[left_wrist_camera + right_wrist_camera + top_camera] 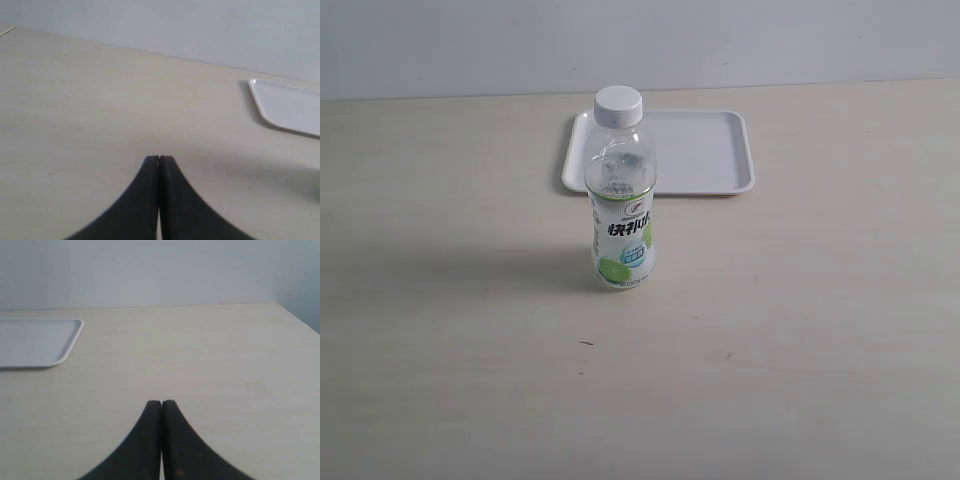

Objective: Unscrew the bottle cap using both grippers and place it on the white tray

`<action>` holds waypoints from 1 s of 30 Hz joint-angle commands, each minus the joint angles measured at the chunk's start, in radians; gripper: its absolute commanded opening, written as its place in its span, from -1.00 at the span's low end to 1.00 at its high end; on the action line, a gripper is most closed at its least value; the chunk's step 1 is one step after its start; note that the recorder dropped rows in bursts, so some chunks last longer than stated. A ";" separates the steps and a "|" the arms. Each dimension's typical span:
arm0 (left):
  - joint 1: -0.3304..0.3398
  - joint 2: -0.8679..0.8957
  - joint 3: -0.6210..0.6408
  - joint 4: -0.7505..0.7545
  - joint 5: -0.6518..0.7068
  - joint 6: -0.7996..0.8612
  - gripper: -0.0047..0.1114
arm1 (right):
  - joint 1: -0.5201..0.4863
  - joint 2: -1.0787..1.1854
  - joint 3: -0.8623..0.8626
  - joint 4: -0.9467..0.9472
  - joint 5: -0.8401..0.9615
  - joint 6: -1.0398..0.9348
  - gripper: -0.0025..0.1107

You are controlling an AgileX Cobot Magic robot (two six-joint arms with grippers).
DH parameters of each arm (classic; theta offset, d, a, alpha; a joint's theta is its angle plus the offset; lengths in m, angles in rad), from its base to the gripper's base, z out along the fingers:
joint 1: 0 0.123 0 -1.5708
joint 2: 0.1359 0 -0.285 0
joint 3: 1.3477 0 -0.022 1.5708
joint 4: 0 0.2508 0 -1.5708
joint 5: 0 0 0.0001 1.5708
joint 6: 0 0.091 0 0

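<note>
One clear plastic bottle [622,230] stands upright, its one white ribbed cap [618,105] pointing up, near one white rectangular tray [705,150]. Black left gripper [159,159] and right gripper [161,402] are pressed together, empty

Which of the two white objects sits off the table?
The bottle cap, small and round, on the neck of the upright bottle; the white tray lies flat on the table behind it.
</note>
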 commanded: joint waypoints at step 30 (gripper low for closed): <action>0.002 0.257 -0.280 0.038 -1.041 -0.170 -0.92 | 0.003 -0.006 0.005 0.000 -0.004 -0.003 -0.96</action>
